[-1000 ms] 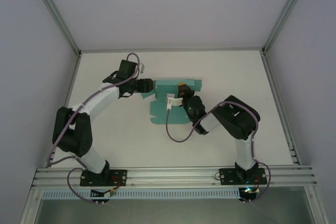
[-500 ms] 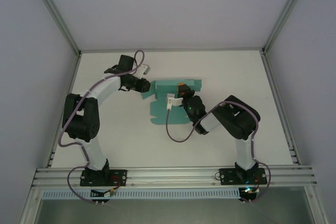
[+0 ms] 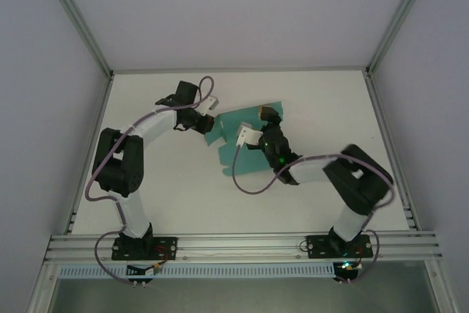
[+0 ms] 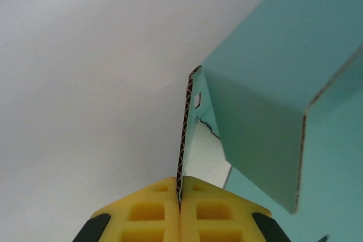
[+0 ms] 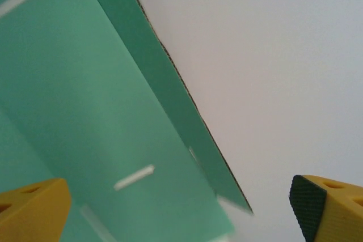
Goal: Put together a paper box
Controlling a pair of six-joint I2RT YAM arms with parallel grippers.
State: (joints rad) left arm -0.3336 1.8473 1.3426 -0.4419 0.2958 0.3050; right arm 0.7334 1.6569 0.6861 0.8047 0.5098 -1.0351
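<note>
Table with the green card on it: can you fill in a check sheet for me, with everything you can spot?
Surface: white table, plain and flat.
Job's things: paper box, teal card, partly folded with a flap standing up, not closed yet.
Clutter: nothing seen.
Grippers: left tool shut on an edge of the paper box; right tool open, over the card.
Cables: purple cable runs along each arm; the right arm's hangs in a loop near the card.
Surroundings: pale walls all round, metal rail at the near edge.
</note>
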